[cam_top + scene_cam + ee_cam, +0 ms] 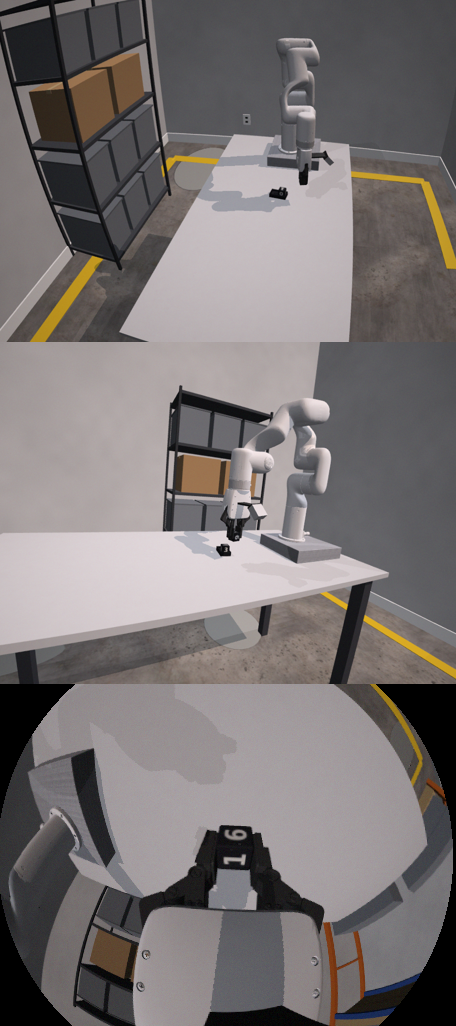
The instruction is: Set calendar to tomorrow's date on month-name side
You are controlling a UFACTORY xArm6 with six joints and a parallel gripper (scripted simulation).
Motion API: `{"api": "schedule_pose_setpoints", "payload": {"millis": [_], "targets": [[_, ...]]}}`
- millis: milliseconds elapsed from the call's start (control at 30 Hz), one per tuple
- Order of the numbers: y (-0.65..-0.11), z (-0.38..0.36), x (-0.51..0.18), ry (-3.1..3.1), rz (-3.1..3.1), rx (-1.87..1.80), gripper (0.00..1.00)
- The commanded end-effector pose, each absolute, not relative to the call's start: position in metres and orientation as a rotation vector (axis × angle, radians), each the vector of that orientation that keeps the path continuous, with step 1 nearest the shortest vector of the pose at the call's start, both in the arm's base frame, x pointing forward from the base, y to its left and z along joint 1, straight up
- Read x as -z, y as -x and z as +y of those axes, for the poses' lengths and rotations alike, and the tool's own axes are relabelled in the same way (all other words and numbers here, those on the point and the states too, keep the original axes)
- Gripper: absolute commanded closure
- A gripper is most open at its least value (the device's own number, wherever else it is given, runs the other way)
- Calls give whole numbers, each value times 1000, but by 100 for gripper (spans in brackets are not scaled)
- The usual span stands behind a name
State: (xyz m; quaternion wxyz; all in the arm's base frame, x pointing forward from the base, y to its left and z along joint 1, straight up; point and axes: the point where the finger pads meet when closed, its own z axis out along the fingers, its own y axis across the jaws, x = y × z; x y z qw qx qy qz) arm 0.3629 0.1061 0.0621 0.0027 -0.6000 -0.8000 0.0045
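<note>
While one cube stands in the tray, the gripper (303, 180) (234, 532) (234, 843) holds the other above the table (257, 257) (128, 577) (310, 784).

With its fingers closed on two opposite sides of the held cube (235, 537) (235, 846), the gripper hangs near the tray (275, 195) (220, 553), apart from it, on the side away from the shelves; the wrist view shows a 1 and a 6 or 9 on the held cube's faces, both turned sideways; the tray rests flat on the table, the standing cube (282, 191) (225, 548) at one end of it, a 0 showing in the top view and a 3 in the exterior view; the other end of the tray holds no cube.
</note>
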Motion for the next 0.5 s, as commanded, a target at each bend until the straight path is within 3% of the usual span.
{"api": "schedule_pose_setpoints", "payload": {"millis": [0,467], "targets": [[-364,106,-47,1883,-2510,-10,73],[-364,106,7,1883,-2510,-10,73]]}}
